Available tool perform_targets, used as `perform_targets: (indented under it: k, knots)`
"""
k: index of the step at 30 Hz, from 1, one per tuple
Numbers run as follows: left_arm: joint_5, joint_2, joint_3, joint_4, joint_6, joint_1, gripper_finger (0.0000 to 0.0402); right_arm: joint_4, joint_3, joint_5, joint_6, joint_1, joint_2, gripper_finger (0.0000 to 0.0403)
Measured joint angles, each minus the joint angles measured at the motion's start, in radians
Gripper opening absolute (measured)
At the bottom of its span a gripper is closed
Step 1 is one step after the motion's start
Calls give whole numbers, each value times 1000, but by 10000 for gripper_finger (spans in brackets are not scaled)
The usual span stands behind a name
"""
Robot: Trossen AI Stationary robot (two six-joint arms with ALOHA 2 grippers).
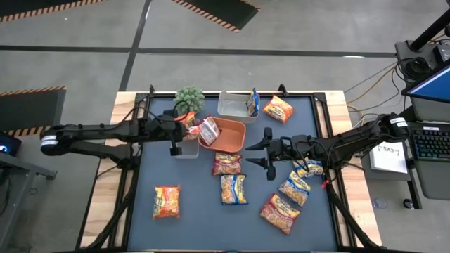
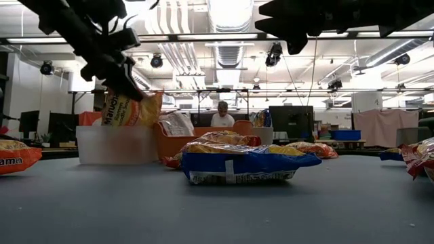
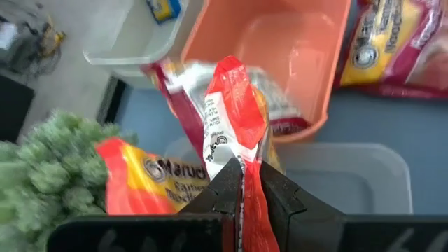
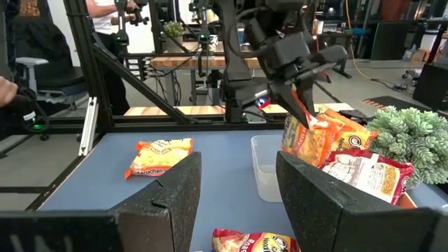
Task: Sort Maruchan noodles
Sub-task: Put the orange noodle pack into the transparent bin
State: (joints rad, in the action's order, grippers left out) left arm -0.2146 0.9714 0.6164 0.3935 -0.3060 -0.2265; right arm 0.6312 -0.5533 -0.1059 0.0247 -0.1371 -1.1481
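Maruchan noodles lie scattered across the dark mat, but the one that matters now is the orange-and-red glossy plastic ramen packet (image 3: 234, 126) pinched by its crimped top edge in the closed left gripper (image 3: 243, 183). It hangs straight down from the jaws, long axis near vertical, its lower end dipping into the small clear plastic tub (image 1: 186, 149) on the table's left, just left of the orange tray (image 1: 232, 144). The coming release seems to turn on that alignment: the packet is directly over the tub, so it should drop in upright. The right gripper (image 1: 269, 150) hovers with jaws apart and empty at mid-table, nearest the maroon-red flat packet (image 1: 227, 164) lying just near of the tray.
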Motion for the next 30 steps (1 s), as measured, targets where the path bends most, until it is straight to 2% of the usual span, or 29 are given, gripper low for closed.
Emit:
perform_targets:
  k: [7,12,21,27,30]
  knots:
    - [-16,12,-7,-4,-24,-21,11,0,0,0,-1,0,0,173]
    - [-115,37,-7,-4,-24,-21,15,0,0,0,-2,0,0,173]
    - [-129,72,-7,-3,-23,-21,68,0,0,0,-2,0,0,173]
    - [-339,65,-7,-3,-26,-20,103,0,0,0,-2,0,0,173]
    - [-361,64,8,16,-25,-20,112,0,0,0,0,0,0,173]
